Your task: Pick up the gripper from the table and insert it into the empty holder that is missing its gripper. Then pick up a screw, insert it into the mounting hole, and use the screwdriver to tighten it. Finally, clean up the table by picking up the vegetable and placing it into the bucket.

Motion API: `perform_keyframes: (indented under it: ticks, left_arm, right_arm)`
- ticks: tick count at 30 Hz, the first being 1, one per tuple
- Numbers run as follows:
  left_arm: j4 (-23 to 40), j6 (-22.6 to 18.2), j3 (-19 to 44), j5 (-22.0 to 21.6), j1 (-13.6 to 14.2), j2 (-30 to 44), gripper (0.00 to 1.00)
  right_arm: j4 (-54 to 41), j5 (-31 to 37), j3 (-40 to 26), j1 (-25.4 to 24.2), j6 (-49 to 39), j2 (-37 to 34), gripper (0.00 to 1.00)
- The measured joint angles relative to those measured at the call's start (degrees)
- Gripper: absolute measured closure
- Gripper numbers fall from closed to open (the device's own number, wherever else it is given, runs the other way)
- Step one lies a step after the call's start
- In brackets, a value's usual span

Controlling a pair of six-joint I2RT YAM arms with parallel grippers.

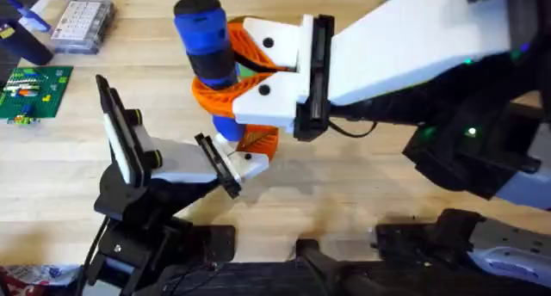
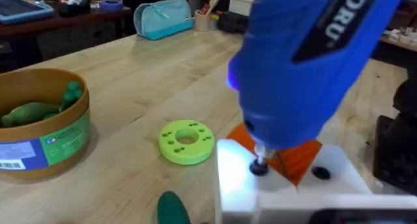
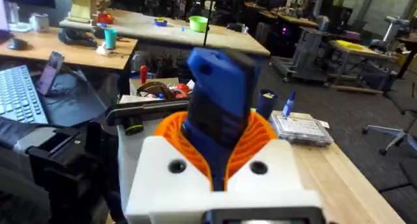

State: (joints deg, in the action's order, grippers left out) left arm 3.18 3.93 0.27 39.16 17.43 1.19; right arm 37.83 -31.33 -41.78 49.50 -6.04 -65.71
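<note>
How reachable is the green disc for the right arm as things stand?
Probably not yet. The right gripper is shut on the screwdriver, whose tip sits on the screw. The disc lies uncovered on bare table nearby, so likely yes once the screwdriver is set down.

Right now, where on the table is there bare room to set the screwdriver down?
Bare wood lies below the right claw, right of the black stand, and between the bucket and green ring. Crowded: around the screwdriver and the far left corner by the clear parts box.

blue screwdriver (image 2: pixel 306 61) tip on a screw (image 2: pixel 259 165) in the white gripper (image 2: pixel 287 185)
</note>
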Motion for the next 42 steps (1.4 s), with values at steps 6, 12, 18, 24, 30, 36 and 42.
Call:
perform_keyframes:
  ticks: [6,12,18,24,30,36,42]
  left_arm:
    - [0.02,0.07,0.0,-0.03,0.0,0.0,0.987]
    - [0.0,0.15,0.0,-0.02,0.0,0.0,0.987]
    - [0.0,0.17,0.0,-0.02,0.0,0.0,0.987]
    - [-0.11,-0.02,0.0,-0.15,0.0,-0.02,0.987]
    - [-0.11,-0.02,0.02,-0.11,0.0,-0.07,0.987]
    - [-0.09,0.0,0.02,0.02,0.0,-0.07,0.987]
    - [-0.09,-0.02,0.02,0.02,0.0,-0.07,0.987]
  right_arm:
    - [1.48,0.0,-0.02,0.0,0.04,-1.06,0.943]
    - [1.54,-0.02,-0.02,0.0,0.06,-1.11,0.941]
    - [1.53,-0.02,-0.02,0.0,0.06,-1.12,0.942]
    - [3.51,-0.2,0.0,0.0,0.26,-1.68,0.941]
    - [13.58,-0.02,0.79,-0.07,0.48,-1.42,0.941]
    - [17.37,-0.04,0.79,-0.96,0.5,0.98,0.942]
    - [15.59,-0.04,0.79,-2.1,0.5,0.92,0.94]
